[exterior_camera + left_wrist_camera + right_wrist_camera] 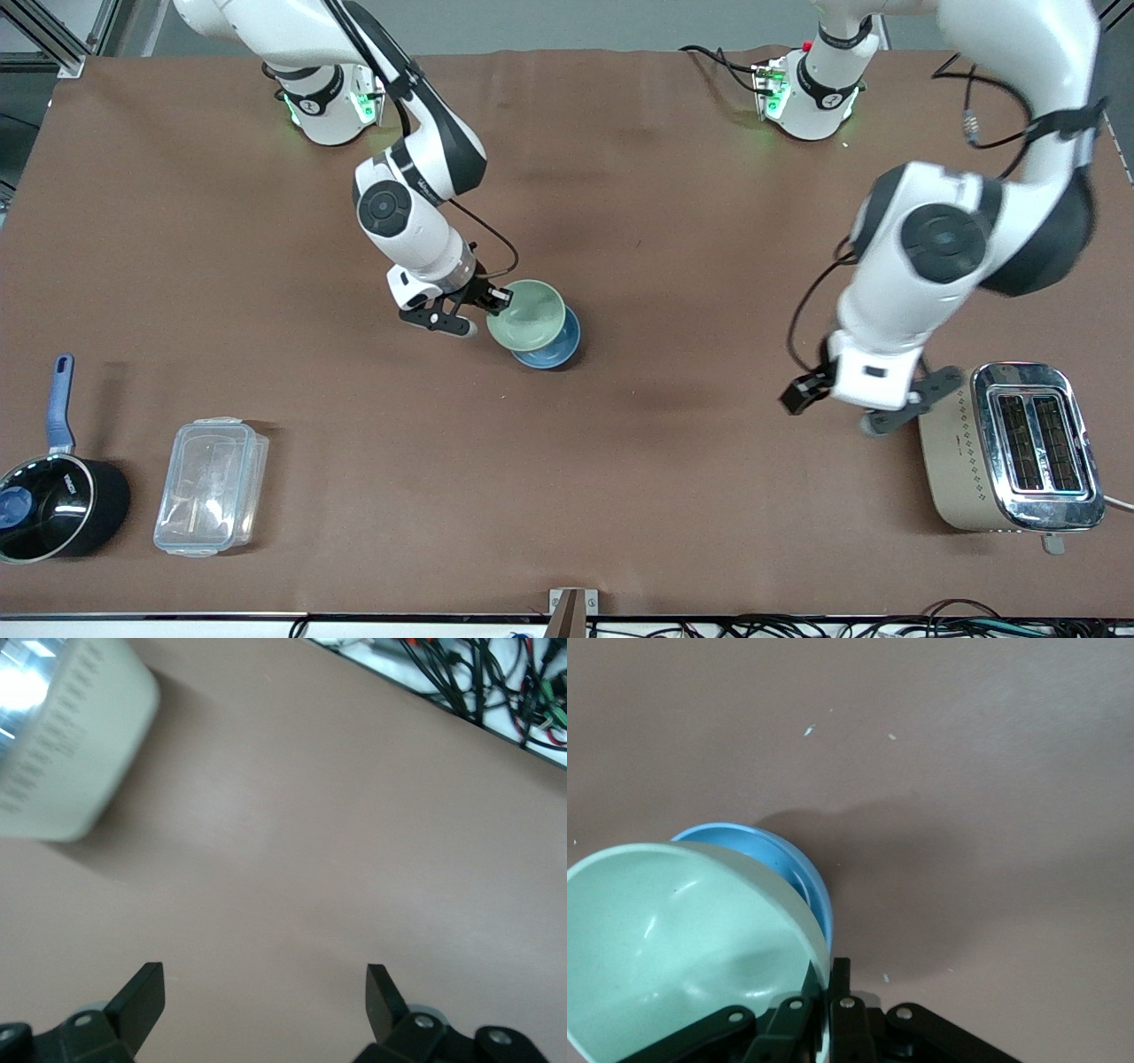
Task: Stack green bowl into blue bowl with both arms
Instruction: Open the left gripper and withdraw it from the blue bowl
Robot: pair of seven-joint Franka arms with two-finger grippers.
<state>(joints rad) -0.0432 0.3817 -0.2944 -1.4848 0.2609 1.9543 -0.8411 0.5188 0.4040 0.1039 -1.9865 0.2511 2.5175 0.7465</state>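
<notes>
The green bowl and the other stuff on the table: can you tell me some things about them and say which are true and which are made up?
1. The right pincer grips the green bowl by its rim. True.
2. The green bowl sits flat on the table, away from the blue bowl. False: it is tilted over the blue bowl.
3. The left pincer holds the toaster. False: it is open, holding nothing, beside the toaster.
4. A black saucepan with a blue handle stands beside a clear plastic container. True.
5. The blue bowl is inside the saucepan. False: it stands on the brown table.
</notes>
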